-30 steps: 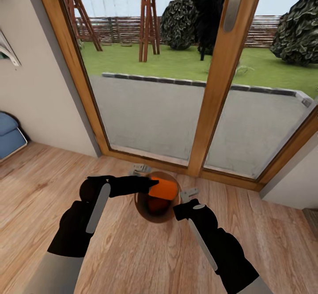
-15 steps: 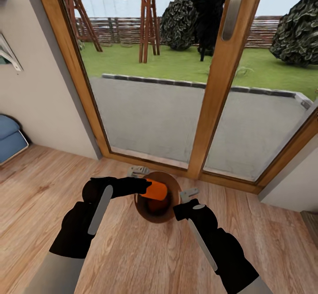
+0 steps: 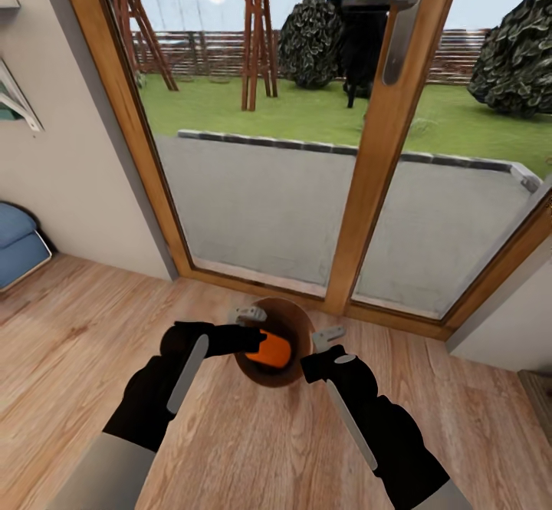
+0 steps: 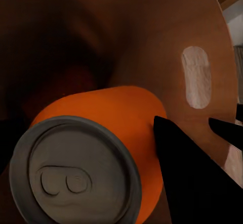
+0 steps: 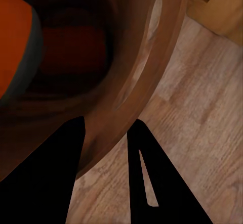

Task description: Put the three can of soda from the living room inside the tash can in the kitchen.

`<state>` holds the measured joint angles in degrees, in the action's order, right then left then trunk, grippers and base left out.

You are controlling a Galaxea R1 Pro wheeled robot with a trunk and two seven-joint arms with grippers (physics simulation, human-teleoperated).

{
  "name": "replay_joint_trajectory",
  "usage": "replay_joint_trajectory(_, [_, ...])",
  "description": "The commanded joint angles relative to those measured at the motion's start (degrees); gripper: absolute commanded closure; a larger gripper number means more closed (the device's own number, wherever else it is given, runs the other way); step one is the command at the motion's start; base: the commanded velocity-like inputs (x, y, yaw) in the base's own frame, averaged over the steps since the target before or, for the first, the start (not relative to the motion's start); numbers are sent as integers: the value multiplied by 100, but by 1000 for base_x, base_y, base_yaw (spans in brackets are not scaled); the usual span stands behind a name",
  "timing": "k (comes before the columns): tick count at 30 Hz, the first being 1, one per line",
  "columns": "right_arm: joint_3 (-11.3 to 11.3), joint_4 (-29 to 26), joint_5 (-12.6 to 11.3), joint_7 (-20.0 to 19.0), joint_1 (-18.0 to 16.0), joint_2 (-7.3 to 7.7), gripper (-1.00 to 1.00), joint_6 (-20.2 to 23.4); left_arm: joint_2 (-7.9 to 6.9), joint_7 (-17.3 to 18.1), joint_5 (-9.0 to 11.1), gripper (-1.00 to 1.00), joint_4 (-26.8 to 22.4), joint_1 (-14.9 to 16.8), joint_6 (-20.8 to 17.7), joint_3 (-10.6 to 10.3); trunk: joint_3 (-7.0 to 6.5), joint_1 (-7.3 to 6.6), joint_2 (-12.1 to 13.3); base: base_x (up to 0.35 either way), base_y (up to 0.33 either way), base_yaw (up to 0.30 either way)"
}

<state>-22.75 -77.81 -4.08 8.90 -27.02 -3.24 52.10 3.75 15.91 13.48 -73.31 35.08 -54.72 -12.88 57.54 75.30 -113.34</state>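
Dropping lower now: orange soda can (image 3: 270, 350) sinking deeper past the rim of the brown trash can (image 3: 300, 323) than half a second back, tipped on its side. Left jaws (image 3: 257, 339) still pinching the orange can, lid end facing the wrist cam (image 4: 76, 171), dark bin wall all around. Right jaws (image 3: 328, 335) clamping the bin's rim between them (image 5: 106, 133), keeping it steady above the wooden floor (image 3: 77, 326) by the glass door (image 3: 261, 188). Looking pretty much ready for letting go, probably. Something reddish sitting at the bottom too, hard to say what.
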Motion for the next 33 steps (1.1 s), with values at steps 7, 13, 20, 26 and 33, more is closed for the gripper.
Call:
replay_joint_trajectory(7, [-6, 0, -24, -11, 3, -1, 100, -7, 9, -19, -12, 100, 486, 7, 342, -93, -127, -155, 282, 0, 0, 0])
replay_joint_trajectory(13, [-10, 1, -25, -11, 4, -1, 100, -7, 12, -26, -12, 100, 840, 15, 553, -130, -235, -286, 523, 0, 0, 0])
replay_joint_trajectory(20, [-10, 3, -30, -11, 4, -1, 100, -7, 19, -103, -12, 100, 891, 16, 648, -133, -360, -440, 803, 0, 0, 0])
replay_joint_trajectory(26, [-85, 3, -24, -11, 6, 5, 100, -7, 20, -156, -8, 100, 893, 16, 747, -134, -360, -440, 803, 0, 0, 0])
replay_joint_trajectory(33, [-113, 3, -23, -11, 12, 7, 100, -10, 21, -203, -4, 100, 891, 16, 784, -131, -360, -440, 803, 0, 0, 0])
